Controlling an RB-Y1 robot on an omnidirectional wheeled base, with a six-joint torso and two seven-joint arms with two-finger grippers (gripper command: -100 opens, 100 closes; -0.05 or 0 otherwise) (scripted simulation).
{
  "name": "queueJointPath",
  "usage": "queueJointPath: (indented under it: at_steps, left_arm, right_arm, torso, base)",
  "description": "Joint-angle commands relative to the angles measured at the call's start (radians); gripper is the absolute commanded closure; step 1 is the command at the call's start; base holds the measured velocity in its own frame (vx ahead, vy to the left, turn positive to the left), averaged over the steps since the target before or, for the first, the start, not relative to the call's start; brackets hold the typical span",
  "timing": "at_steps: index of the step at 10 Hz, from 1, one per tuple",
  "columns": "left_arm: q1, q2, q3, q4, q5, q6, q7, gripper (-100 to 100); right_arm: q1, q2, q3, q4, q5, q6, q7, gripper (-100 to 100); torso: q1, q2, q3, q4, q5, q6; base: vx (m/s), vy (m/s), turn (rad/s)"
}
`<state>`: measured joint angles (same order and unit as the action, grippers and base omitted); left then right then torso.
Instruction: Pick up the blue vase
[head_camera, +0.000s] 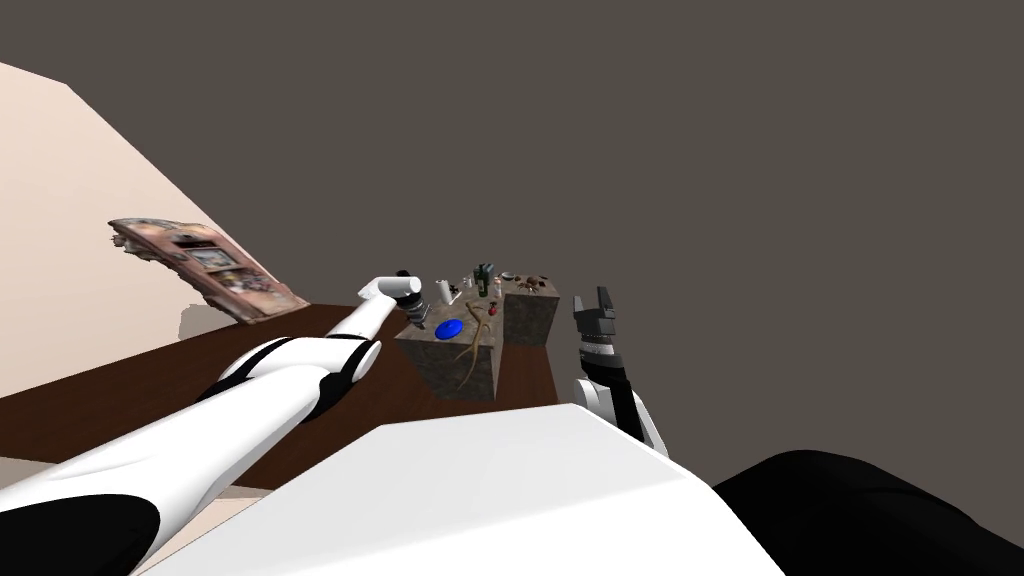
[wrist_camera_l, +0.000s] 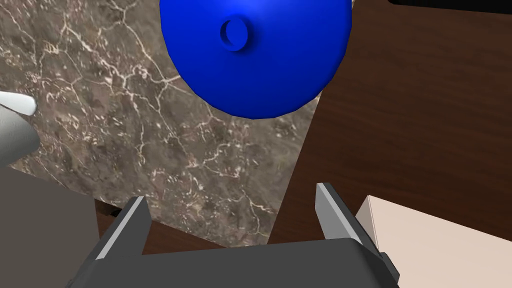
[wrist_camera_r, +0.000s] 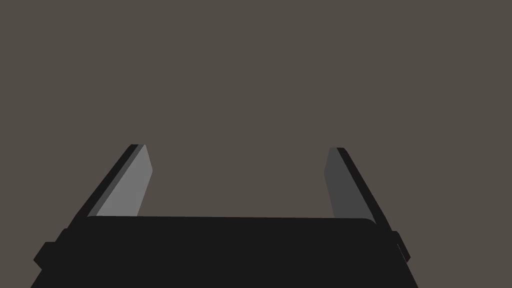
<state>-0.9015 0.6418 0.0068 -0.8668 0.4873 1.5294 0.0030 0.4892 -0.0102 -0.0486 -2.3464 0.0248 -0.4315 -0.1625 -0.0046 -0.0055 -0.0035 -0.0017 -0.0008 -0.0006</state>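
Note:
The blue vase (head_camera: 449, 327) (wrist_camera_l: 255, 55) is round and squat with a small neck, and it stands on a brown marble-topped block (head_camera: 440, 345) (wrist_camera_l: 150, 145). My left gripper (head_camera: 418, 320) (wrist_camera_l: 231, 197) hovers just above that top, a short way from the vase, open with nothing between its fingers. My right gripper (head_camera: 592, 299) (wrist_camera_r: 239, 150) is raised to the right of the block, also open and empty.
The marble block carries several small items: a branch-like antler (head_camera: 472, 345), a white cup (head_camera: 443, 291), a dark bottle (head_camera: 482, 281). A second block (head_camera: 528, 310) stands behind it. Dark wood floor (head_camera: 150, 390) surrounds them; a pink framed object (head_camera: 205, 265) leans at the beige wall.

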Motion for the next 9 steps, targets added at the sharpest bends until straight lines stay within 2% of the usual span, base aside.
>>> queueJointPath:
  at_steps: [1, 6, 7, 8, 9]
  left_arm:
    - [-0.011, -0.005, -0.009, 0.049, 0.001, 0.05, -0.002, -100]
    - [-0.02, -0.014, -0.028, 0.129, 0.005, 0.175, -0.005, -100]
    - [-0.021, -0.016, -0.03, 0.138, 0.006, 0.189, -0.005, -100]
    - [-0.023, -0.014, -0.029, 0.136, 0.005, 0.176, -0.007, -100]
    - [-0.023, -0.014, -0.029, 0.137, 0.005, 0.18, -0.007, 0]
  right_arm:
    - [0.0, 0.0, 0.0, 0.0, 0.0, 0.0, 0.0, 0]
    - [0.0, 0.0, 0.0, 0.0, 0.0, 0.0, 0.0, 0]
    - [0.0, 0.0, 0.0, 0.0, 0.0, 0.0, 0.0, 0]
    - [0.0, 0.0, 0.0, 0.0, 0.0, 0.0, 0.0, 0]
    - [0.0, 0.0, 0.0, 0.0, 0.0, 0.0, 0.0, 0]
  torso:
    - [0.0, 0.0, 0.0, 0.0, 0.0, 0.0]
    - [-0.001, -0.002, -0.001, 0.0, 0.0, 0.0]
    - [0.0, -0.001, -0.001, 0.0, 0.0, 0.0]
    - [0.0, 0.0, 0.0, 0.0, 0.0, 0.0]
    - [0.002, 0.003, 0.001, 0.001, 0.0, 0.0]
  base:
    - [0.103, -0.054, -0.079]
    - [0.114, -0.055, -0.056]
    - [0.091, -0.038, -0.052]
    - [0.037, -0.013, -0.009]
    - [0.008, -0.003, 0.001]
